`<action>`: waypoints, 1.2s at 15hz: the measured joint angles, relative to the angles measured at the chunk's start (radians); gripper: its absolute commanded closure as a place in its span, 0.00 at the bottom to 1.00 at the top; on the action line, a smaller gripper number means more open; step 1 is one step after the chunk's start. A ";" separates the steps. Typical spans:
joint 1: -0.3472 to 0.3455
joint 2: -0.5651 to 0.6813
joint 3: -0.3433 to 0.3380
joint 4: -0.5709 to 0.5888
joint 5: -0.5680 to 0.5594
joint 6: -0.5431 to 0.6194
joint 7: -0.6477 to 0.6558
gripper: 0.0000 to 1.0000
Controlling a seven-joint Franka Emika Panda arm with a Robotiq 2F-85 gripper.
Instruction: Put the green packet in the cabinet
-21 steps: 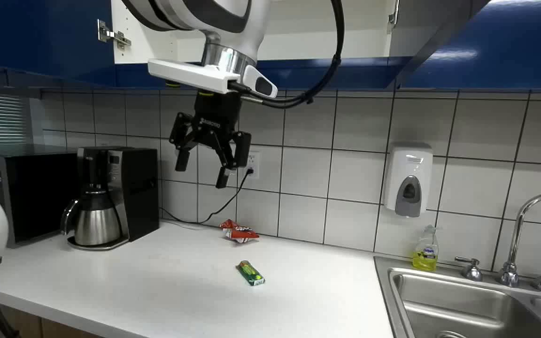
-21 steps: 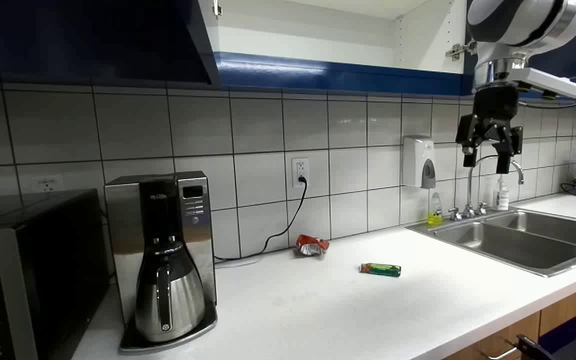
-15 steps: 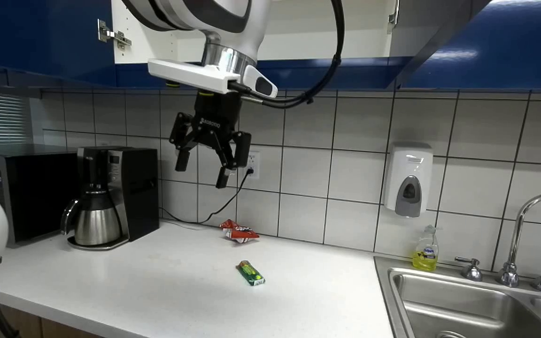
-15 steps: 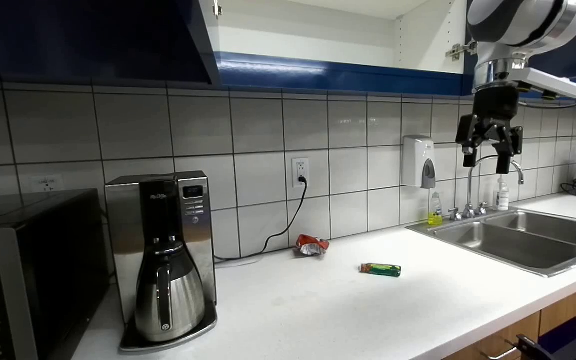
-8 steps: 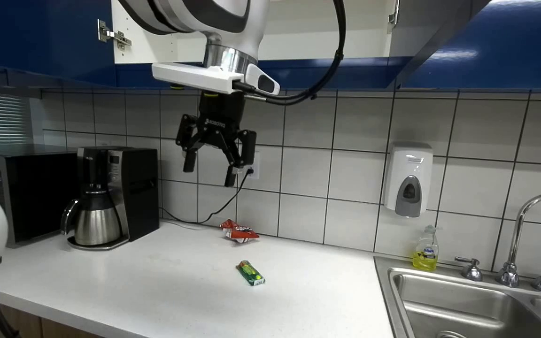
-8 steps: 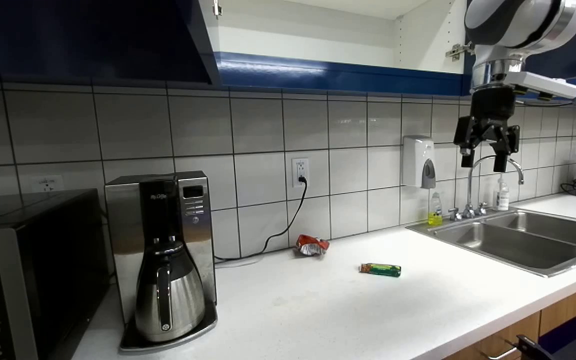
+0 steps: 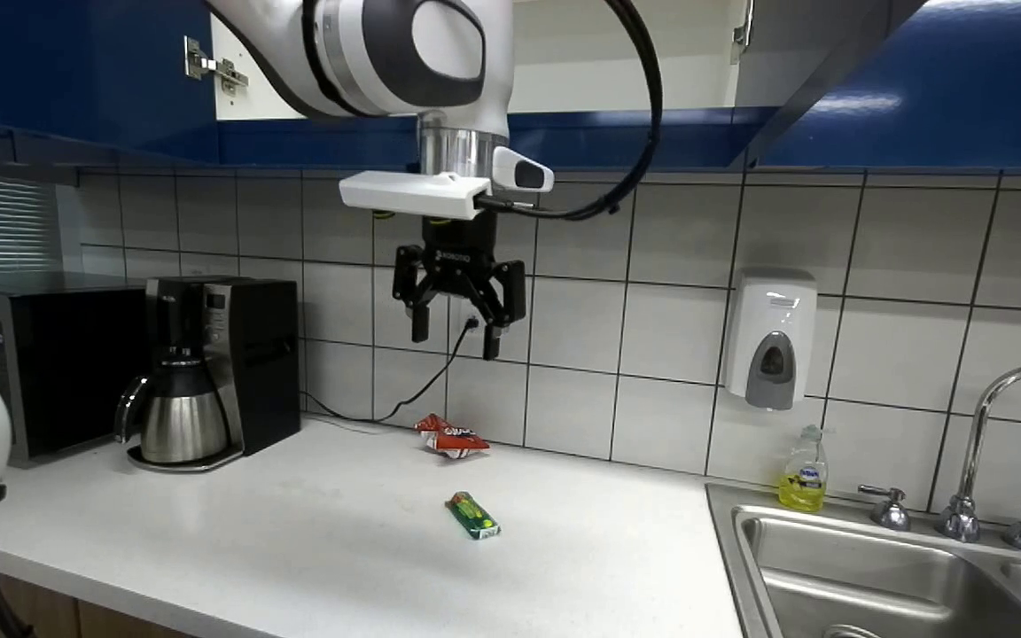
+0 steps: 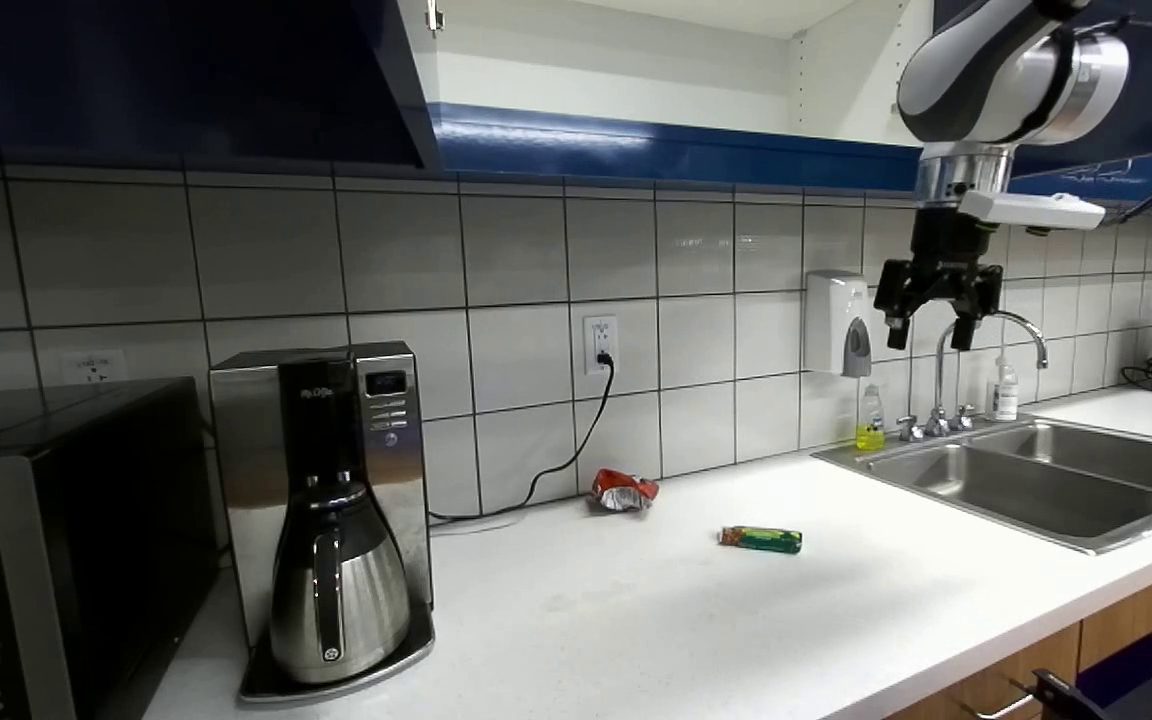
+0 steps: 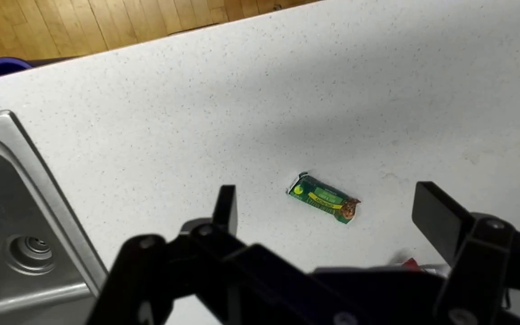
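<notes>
parted fingers (image 9: 440, 221) above green packet (image 9: 323, 198)

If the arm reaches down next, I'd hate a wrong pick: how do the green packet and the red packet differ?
The green packet is a flat oblong with yellow markings; the red packet is crumpled, with silver showing. The red packet lies near the tiled wall; the green packet lies farther from it. Both lie ungripped on the white counter.

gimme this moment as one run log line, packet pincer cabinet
green packet: lying on counter, ungrasped; pincer: open, empty, above counter; cabinet: open; status: packet not yet inside
</notes>
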 measured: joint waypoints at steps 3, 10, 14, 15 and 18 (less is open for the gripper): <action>-0.002 0.106 -0.001 0.002 0.004 0.105 0.022 0.00; -0.003 0.394 0.004 0.046 0.069 0.280 0.029 0.00; -0.002 0.542 0.040 0.104 0.151 0.331 0.029 0.00; -0.002 0.575 0.052 0.121 0.172 0.342 0.029 0.00; -0.002 0.669 0.093 0.171 0.220 0.375 0.034 0.00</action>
